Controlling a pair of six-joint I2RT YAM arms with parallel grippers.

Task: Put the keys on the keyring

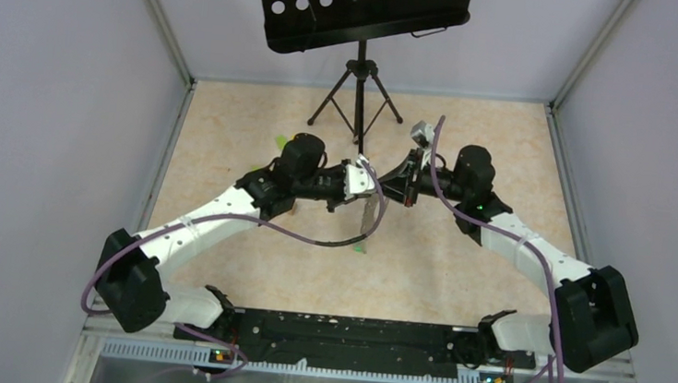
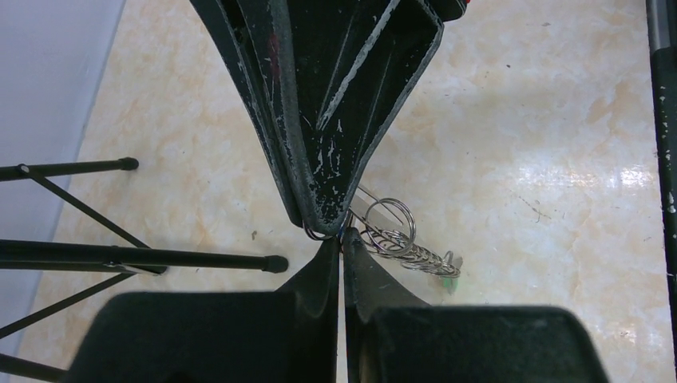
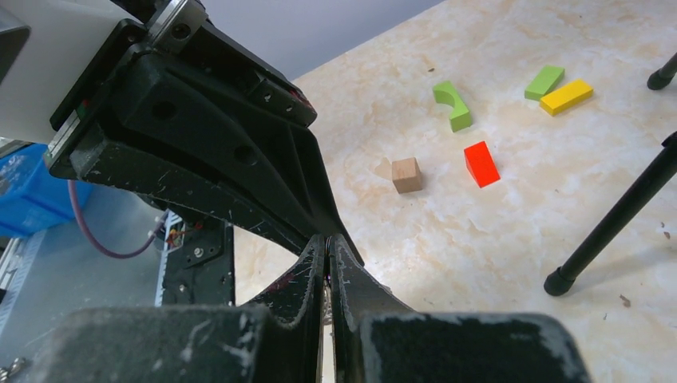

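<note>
now left gripper point(image 2: 342, 249) pinching keyring point(image 2: 393, 229), right gripper point(image 3: 327, 244) pressing shut tip-to-tip, contents hidden; if arms are pulling unevenly, grip likely slipping, green-tagged key point(image 2: 447, 270) dropping.

The beige marbled worktop point(image 1: 506, 141) bears a black metal tripod stand point(image 1: 359, 91) top centre, a green arch point(image 3: 453, 104), a green bar point(image 3: 544, 82), a yellow bar point(image 3: 566, 96), a red block point(image 3: 481, 163) and a wooden cube point(image 3: 406, 175).

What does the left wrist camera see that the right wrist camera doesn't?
Only the left wrist camera shows silver rings and a green tag by the fingertips. Only the right wrist camera shows blocks: a curved green block, a straight green block, a yellow block, a red block and a wooden cube. Both show the left gripper and the right gripper shut, tip to tip, the black stand's legs and the beige table.
</note>
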